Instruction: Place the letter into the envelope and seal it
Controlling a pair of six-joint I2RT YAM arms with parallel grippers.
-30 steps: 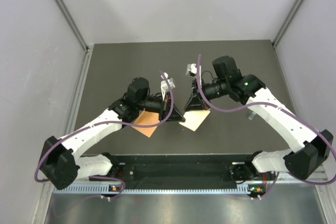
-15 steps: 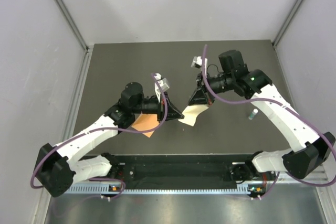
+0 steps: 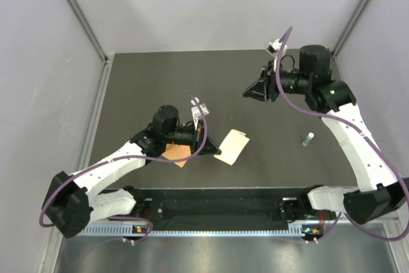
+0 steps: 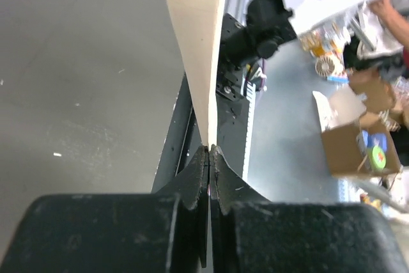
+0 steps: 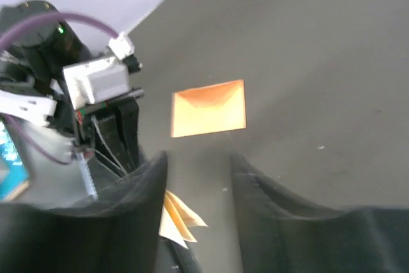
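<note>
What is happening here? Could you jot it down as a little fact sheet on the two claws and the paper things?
Left gripper: shut on an edge of the letter
Right gripper: open, holding nothing, apart from both papers
Envelope: lying on the table, partly under the left arm
Letter inside envelope: not yet
Also there: small tube-like item on the table by the right arm

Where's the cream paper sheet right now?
In the top view, the letter sits just right of the orange envelope, pinched at its edge by the left tool.
</note>
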